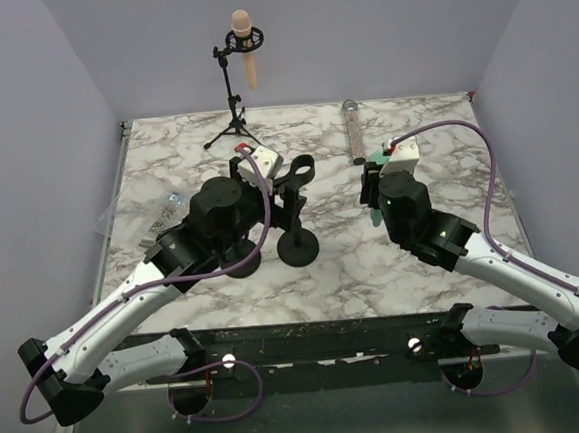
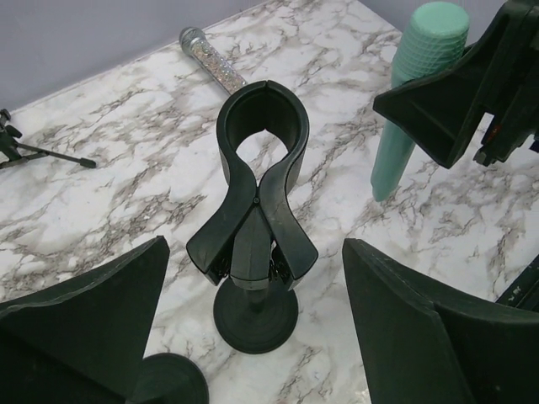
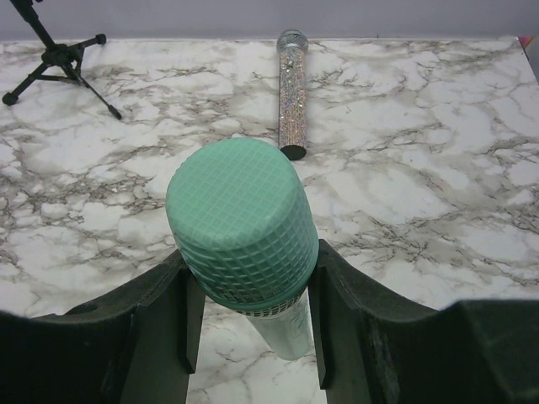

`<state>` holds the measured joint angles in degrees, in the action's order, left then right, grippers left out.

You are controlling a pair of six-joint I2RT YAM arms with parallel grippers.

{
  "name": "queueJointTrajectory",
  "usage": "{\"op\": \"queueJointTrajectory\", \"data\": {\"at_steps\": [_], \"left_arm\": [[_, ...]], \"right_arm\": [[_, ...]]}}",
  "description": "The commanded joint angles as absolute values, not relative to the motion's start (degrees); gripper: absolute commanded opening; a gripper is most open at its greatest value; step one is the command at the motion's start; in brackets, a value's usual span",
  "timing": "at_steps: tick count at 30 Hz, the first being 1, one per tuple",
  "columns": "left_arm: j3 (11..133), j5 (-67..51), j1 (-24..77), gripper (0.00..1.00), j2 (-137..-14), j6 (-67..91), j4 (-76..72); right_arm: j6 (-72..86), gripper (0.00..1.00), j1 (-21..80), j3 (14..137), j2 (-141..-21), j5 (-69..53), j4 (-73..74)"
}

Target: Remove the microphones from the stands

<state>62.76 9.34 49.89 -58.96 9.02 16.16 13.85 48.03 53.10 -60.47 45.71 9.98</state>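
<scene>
My right gripper (image 3: 248, 265) is shut on the head of a mint-green microphone (image 3: 240, 210) and holds it upright, tail down near the tabletop; it also shows in the left wrist view (image 2: 417, 93) and the top view (image 1: 373, 210). The black stand with a spring clip (image 2: 261, 126) on a round base (image 2: 255, 316) stands apart, left of the microphone, and its clip is empty. My left gripper (image 2: 255, 252) is open, its fingers (image 2: 93, 311) wide on either side of the stand without touching it. In the top view the clip (image 1: 296, 171) sits just right of the left gripper (image 1: 268, 193).
A glittery silver microphone (image 1: 354, 131) lies at the back right. A tripod stand (image 1: 231, 111) with a peach microphone (image 1: 246, 49) stands at the back left. A second round black base (image 1: 238, 263) sits by the left arm. Small metal bits (image 1: 169, 211) lie at the left.
</scene>
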Motion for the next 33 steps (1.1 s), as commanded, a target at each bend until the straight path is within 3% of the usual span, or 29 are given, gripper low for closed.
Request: {"op": "queueJointTrajectory", "data": {"at_steps": [1,8,17,25,33], "left_arm": [[63.3,8.1,49.7,0.90,-56.3,9.4,16.4],[65.6,5.7,49.7,0.90,-49.6,9.3,17.2],[66.7,20.3,49.6,0.97,-39.4,-4.8,15.5],[52.0,33.2,48.9,0.98,-33.6,-15.7,0.5],[43.2,29.8,46.0,0.98,-28.9,-15.6,-4.4]], "right_arm": [[14.9,0.01,48.3,53.8,-60.7,47.7,10.4],[15.8,0.01,48.2,52.3,-61.8,50.0,12.4],[18.3,0.01,47.3,53.6,-67.0,52.8,20.1],[19.7,0.01,36.0,64.7,-81.0,45.5,31.9],[17.4,0.01,26.6,76.3,-96.7,38.1,31.6]]}}
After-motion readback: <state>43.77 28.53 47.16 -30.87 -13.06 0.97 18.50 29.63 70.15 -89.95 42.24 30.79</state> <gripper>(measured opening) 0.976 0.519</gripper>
